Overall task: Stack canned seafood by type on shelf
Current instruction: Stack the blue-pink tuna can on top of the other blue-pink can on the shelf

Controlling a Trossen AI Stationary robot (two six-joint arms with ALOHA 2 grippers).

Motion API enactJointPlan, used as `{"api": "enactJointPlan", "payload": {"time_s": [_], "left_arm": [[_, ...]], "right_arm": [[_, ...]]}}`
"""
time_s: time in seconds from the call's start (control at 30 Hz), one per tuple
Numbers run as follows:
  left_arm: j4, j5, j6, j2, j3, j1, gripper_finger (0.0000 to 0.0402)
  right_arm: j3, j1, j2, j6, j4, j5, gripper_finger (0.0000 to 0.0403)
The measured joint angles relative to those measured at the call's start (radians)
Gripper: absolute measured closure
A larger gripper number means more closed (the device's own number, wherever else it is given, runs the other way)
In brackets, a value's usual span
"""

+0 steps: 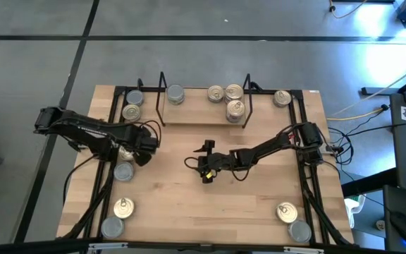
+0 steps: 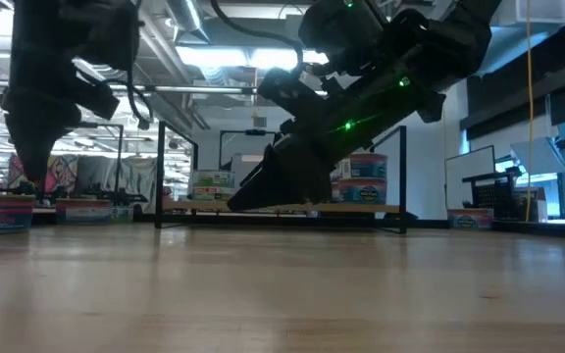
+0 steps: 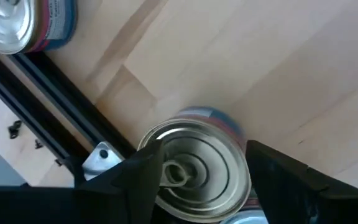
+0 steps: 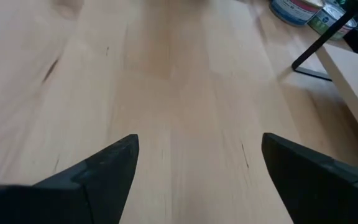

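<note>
The shelf point(image 1: 203, 118), a black wire rack on a wood base, stands at the far middle of the table. On it rest one silver-lidded tin point(image 1: 175, 94) and three gold-lidded tins point(image 1: 233, 92). My left gripper point(image 3: 201, 155) points down by the table's left rail, open. Its fingers stand on either side of a gold pull-tab tin point(image 3: 197, 177) that sits on the table. Whether they touch it I cannot tell. My right gripper point(image 4: 197, 162) is open, low over the middle of the table point(image 1: 204, 168), with bare wood between its fingers.
Loose tins stand at the far left point(image 1: 131, 112), far right point(image 1: 282, 98), near left point(image 1: 123, 207) and near right point(image 1: 286, 212). A silver-lidded tin point(image 1: 124, 171) sits just nearer than my left gripper. Black rails point(image 3: 55, 112) edge the table. Bare wood spreads across the near middle.
</note>
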Motion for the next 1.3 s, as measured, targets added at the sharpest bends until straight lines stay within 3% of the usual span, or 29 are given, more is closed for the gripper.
{"api": "enactJointPlan", "payload": {"time_s": [0.67, 0.8, 1.07, 1.3], "left_arm": [[0.072, 0.106, 0.408, 0.149, -0.038, 0.03, 0.0272], [0.188, 0.114, 0.442, 0.15, -0.004, 0.029, 0.0283], [0.525, 0.122, 0.577, 0.156, 0.003, 0.029, 0.0296], [0.817, 0.134, 0.696, 0.244, 0.005, 0.029, 0.0302]], "right_arm": [[0.0, 0.0, 0.0, -0.001, 0.003, 0.0, 0.0064], [0.0, 0.007, -0.008, -0.026, -0.045, 0.0, 0.0064], [0.001, 0.035, -0.109, -0.025, -0.274, 0.108, 0.0064], [0.0, 0.034, -0.115, -0.026, -0.333, 0.142, 0.0064]]}}
